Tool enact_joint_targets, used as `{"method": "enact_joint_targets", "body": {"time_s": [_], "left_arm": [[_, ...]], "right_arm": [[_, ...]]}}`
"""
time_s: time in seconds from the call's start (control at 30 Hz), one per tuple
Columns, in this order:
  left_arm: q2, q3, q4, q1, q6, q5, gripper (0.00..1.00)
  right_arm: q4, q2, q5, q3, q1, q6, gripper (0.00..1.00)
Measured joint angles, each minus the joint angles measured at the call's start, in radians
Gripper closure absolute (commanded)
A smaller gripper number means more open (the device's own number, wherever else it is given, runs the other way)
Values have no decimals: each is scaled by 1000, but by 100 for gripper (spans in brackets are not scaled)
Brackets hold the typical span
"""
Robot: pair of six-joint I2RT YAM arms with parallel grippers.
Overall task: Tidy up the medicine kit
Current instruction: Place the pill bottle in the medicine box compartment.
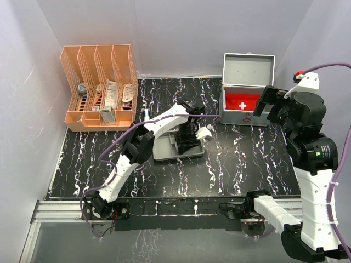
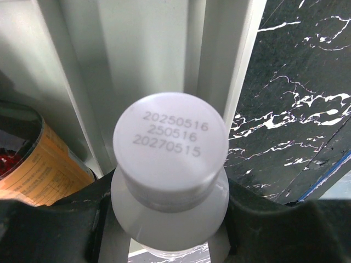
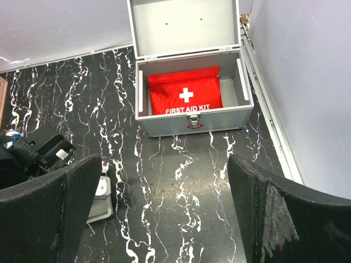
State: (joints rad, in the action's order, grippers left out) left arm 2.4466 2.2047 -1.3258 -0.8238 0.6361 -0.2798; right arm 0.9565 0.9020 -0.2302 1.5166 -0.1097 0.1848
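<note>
- Black tabletop with white marble veining, closed in by plain pale walls at the back and on both sides; metal rail along the near edge.
- Far left, against the back wall: orange file organizer, four slots holding packets and small boxes.
- Far right: metal case, lid upright, with a red first aid pouch lying inside.
- Mid-table: grey tray, with the left gripper over it, black fingers clenched on either side of a white bottle; date codes printed on its cap. Lifted or resting, cannot tell.
- Beside the bottle, an orange-labelled container.
- High above the right side: right gripper, fingers spread wide, grasping nothing.
</note>
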Motion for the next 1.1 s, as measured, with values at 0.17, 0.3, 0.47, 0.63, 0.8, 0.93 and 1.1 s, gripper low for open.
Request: {"method": "enact_joint_targets", "body": {"time_s": [0.17, 0.3, 0.47, 0.63, 0.8, 0.93, 1.1], "left_arm": [[0, 0, -11, 0, 3, 0, 72], [0, 0, -14, 0, 10, 0, 63], [0, 7, -23, -1, 24, 0, 52], [0, 21, -33, 0, 38, -1, 43], [0, 42, -51, -1, 43, -12, 43], [0, 77, -75, -2, 37, -16, 42], [-15, 210, -31, 15, -56, 0, 34]], "right_arm": [[-4, 0, 0, -3, 0, 0, 2], [-14, 1, 1, -9, 0, 0, 2], [-18, 2, 1, -10, 0, -1, 2], [-19, 3, 1, -10, 0, -4, 2], [-27, 1, 2, -29, 0, -5, 2], [-34, 1, 6, -42, 0, -4, 2], [-41, -4, 12, -42, 0, -4, 2]]}}
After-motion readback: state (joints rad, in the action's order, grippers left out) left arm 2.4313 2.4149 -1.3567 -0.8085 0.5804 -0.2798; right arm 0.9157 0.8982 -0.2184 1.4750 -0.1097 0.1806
